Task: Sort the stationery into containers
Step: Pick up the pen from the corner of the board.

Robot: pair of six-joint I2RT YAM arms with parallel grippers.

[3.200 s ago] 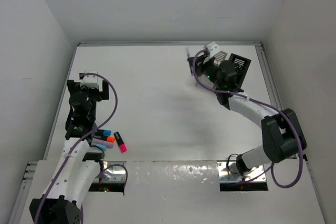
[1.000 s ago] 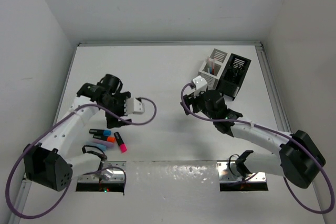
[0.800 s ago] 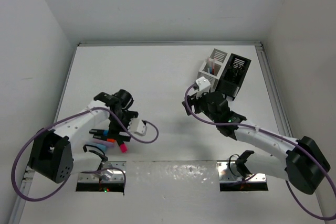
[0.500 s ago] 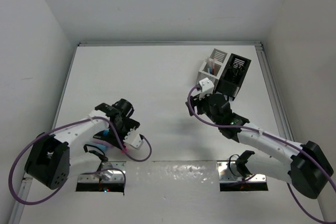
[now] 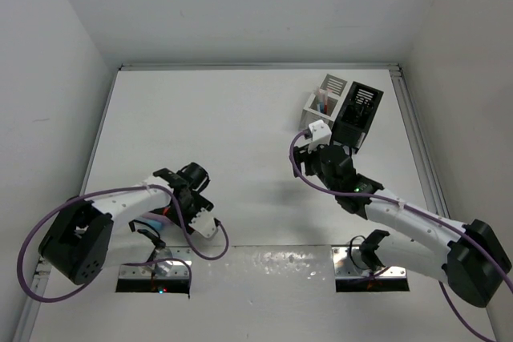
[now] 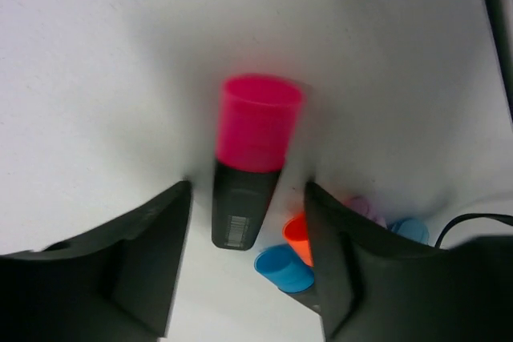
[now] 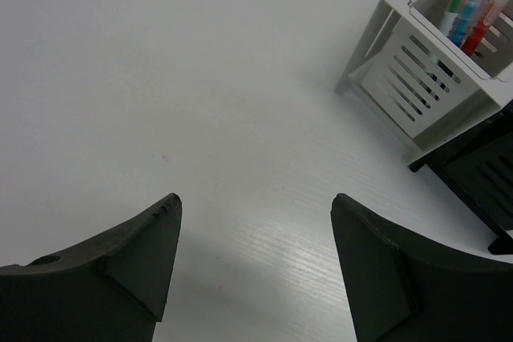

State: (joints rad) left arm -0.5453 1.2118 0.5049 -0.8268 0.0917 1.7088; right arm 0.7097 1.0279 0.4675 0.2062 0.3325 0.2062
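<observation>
A pink highlighter with a black body lies on the table between the fingers of my left gripper. The jaws straddle it with a thin gap on each side, so the gripper is open. Orange, blue and purple highlighters lie just beside the right finger. From above, my left gripper covers most of this cluster. My right gripper hangs open and empty over bare table. The white container holds several pens, and the black container stands next to it.
Both containers, white and black, stand at the back right, just beyond my right gripper. The left arm's purple cable loops near the front metal strip. Walls enclose the table on three sides.
My left arm swung down towards the near edge and lowered onto the highlighters, its jaws narrowing around the pink one. My right gripper drifted slightly nearer and opened.
</observation>
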